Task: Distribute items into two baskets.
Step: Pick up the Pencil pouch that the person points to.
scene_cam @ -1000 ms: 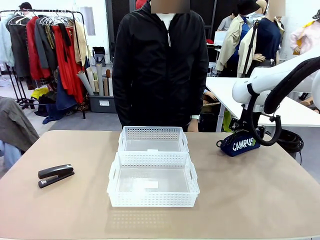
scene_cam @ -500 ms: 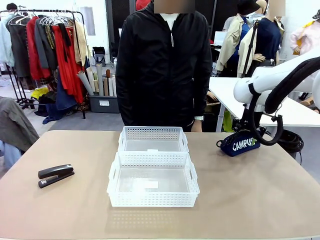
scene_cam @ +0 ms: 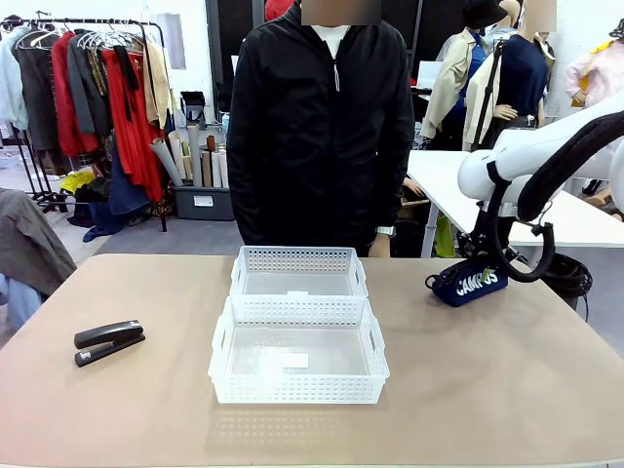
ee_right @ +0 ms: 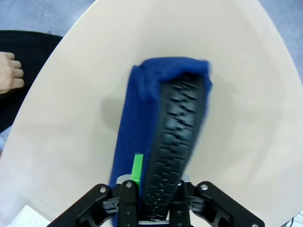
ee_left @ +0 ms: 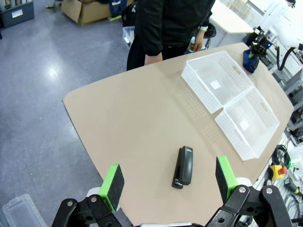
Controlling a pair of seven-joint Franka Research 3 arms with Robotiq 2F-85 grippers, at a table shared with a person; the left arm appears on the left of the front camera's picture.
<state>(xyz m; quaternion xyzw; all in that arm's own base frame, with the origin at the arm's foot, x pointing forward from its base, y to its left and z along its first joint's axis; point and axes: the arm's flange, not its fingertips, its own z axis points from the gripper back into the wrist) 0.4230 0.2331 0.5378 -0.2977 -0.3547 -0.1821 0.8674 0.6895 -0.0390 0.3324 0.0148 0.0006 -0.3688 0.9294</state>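
Observation:
The navy-blue pouch (scene_cam: pixel 468 283) with white lettering lies on the table's right side, right of the baskets. My right gripper (scene_cam: pixel 485 259) is down on it. In the right wrist view the pouch (ee_right: pixel 142 109) stands pinched on edge between the fingers, black zip facing up, and the gripper (ee_right: pixel 154 182) is shut on it with one green pad (ee_right: pixel 137 168) showing. The black stapler (scene_cam: pixel 109 341) lies at the table's left. My left gripper (ee_left: pixel 169 178) hangs open high up, off to the side of the stapler (ee_left: pixel 184 166). Two white baskets, the far one (scene_cam: pixel 297 259) and the near one (scene_cam: pixel 297 388), sit end to end mid-table.
A person in a black jacket (scene_cam: pixel 322 127) stands at the far edge behind the baskets, with a hand (ee_right: pixel 9 71) near the table rim. The baskets (ee_left: pixel 196 91) (ee_left: pixel 230 137) hold only small white labels. Bare tabletop (scene_cam: pixel 487 390) lies around them.
My right gripper's fingers have drawn together on the pouch, which now looks squeezed narrower. The stapler, baskets and left arm have not moved.

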